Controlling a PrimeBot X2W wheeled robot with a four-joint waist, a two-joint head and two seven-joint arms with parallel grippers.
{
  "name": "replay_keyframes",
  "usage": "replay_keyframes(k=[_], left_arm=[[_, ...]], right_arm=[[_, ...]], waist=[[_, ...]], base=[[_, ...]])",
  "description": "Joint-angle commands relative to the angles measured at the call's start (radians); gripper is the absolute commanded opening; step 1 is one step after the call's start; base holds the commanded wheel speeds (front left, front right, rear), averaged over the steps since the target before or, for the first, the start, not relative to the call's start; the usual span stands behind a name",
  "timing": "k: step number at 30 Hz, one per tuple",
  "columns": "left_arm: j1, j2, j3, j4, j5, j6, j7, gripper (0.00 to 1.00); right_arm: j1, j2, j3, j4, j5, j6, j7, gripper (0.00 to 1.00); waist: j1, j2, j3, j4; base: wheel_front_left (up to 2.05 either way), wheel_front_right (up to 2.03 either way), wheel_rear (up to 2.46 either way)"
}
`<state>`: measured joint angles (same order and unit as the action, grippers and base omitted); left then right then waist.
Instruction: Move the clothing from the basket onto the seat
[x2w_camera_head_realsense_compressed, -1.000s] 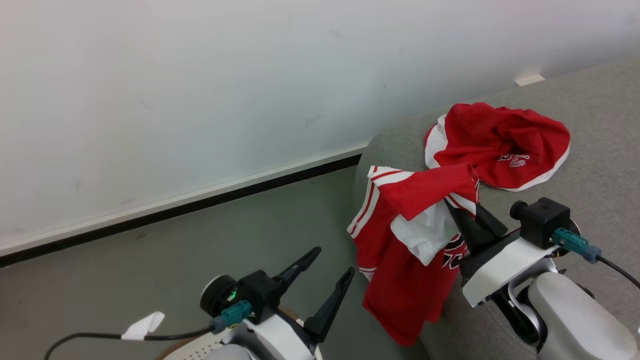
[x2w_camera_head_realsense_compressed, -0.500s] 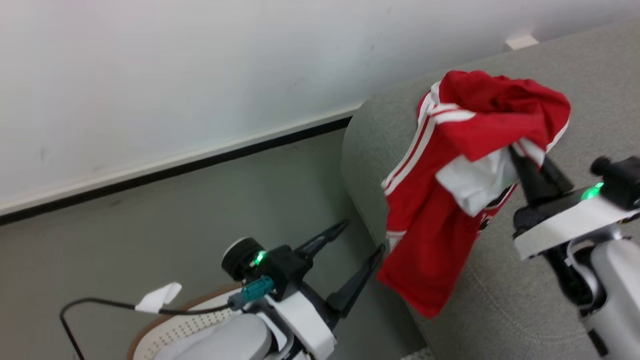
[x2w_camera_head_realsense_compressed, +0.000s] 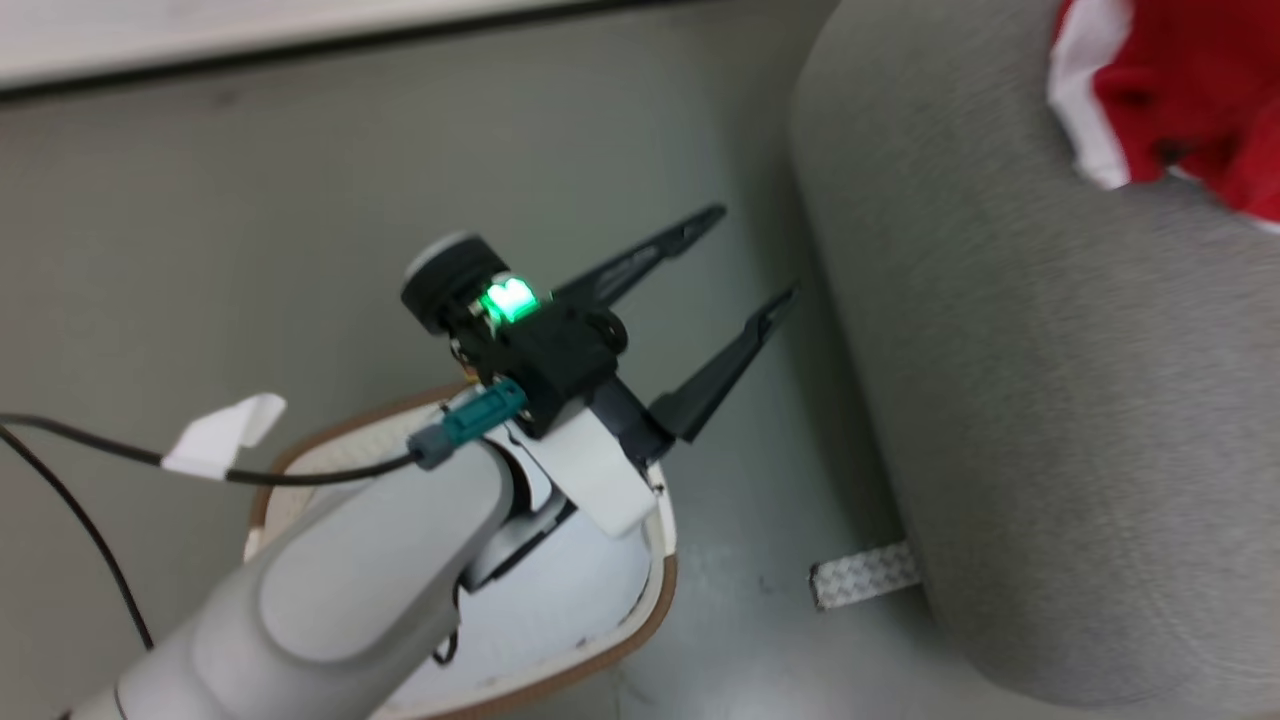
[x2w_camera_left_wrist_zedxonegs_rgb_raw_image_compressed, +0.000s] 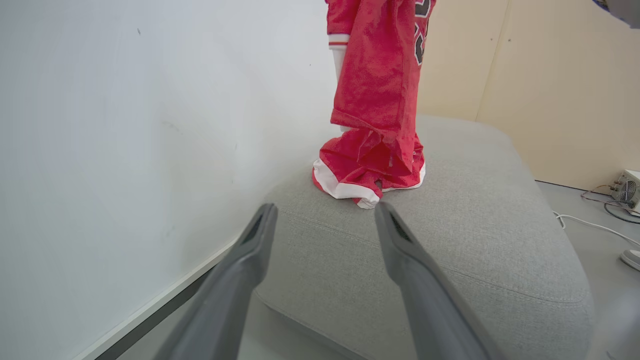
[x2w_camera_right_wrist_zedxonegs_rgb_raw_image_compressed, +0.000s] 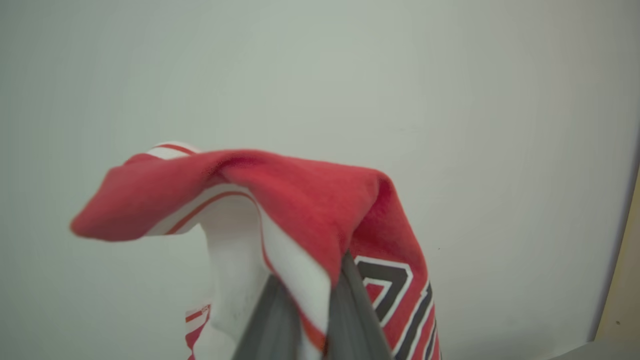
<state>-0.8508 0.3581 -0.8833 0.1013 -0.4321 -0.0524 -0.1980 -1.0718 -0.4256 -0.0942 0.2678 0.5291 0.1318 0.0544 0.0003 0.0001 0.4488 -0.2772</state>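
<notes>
My right hand (x2w_camera_right_wrist_zedxonegs_rgb_raw_image_compressed: 309, 272) pinches a red jersey (x2w_camera_right_wrist_zedxonegs_rgb_raw_image_compressed: 300, 190) hanging over the sofa (x2w_camera_left_wrist_zedxonegs_rgb_raw_image_compressed: 475, 225); my left hand (x2w_camera_head_realsense_compressed: 755, 251) is spread, empty, near the basket (x2w_camera_head_realsense_compressed: 600, 585).

The bright-red fabric jersey (x2w_camera_right_wrist_zedxonegs_rgb_raw_image_compressed: 300, 200) clamped in the right gripper (x2w_camera_right_wrist_zedxonegs_rgb_raw_image_compressed: 308, 270) has white stripes plus black, white-outlined digits, maybe a 2. Past the left gripper (x2w_camera_head_realsense_compressed: 752, 252): plain grey woven sofa (x2w_camera_left_wrist_zedxonegs_rgb_raw_image_compressed: 475, 240). Behind it, cream plastic basket (x2w_camera_head_realsense_compressed: 668, 575), brown rim.
</notes>
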Motion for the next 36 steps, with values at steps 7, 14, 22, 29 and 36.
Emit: replay_keyframes(k=[7, 14, 22, 29, 36], left_arm=[[-0.084, 0.01, 0.019, -0.04, 0.017, -0.011, 0.001, 1.0], [-0.062, 0.028, 0.01, -0.02, 0.014, -0.015, -0.005, 1.0], [-0.029, 0.07, 0.031, -0.006, -0.007, 0.003, -0.018, 1.0], [0.043, 0.093, 0.045, 0.013, -0.033, 0.032, -0.037, 1.0], [0.172, 0.096, 0.07, 0.052, -0.072, 0.079, -0.058, 1.0]], right_arm=[[-0.156, -0.08, -0.276, 0.145, -0.225, -0.002, 0.055, 0.0], [-0.03, -0.024, -0.502, 0.327, -0.393, -0.002, -0.027, 0.79], [0.027, 0.056, -0.608, 0.431, -0.488, -0.002, -0.135, 1.0], [0.131, 0.104, -0.532, 0.471, -0.48, -0.002, -0.229, 1.0], [0.315, 0.149, -0.384, 0.408, -0.449, -0.002, -0.299, 1.0]], waist=[[-0.0003, -0.0001, 0.247, 0.147], [-0.0003, -0.0001, 0.259, 0.172], [-0.0003, -0.0001, 0.227, 0.159], [-0.0003, -0.0001, 0.106, 0.115], [-0.0003, -0.0001, -0.091, 0.094]], base=[[0.0, 0.0, 0.0], [0.0, 0.0, 0.0], [0.0, 0.0, 0.0], [0.0, 0.0, 0.0], [0.0, 0.0, 0.0]])
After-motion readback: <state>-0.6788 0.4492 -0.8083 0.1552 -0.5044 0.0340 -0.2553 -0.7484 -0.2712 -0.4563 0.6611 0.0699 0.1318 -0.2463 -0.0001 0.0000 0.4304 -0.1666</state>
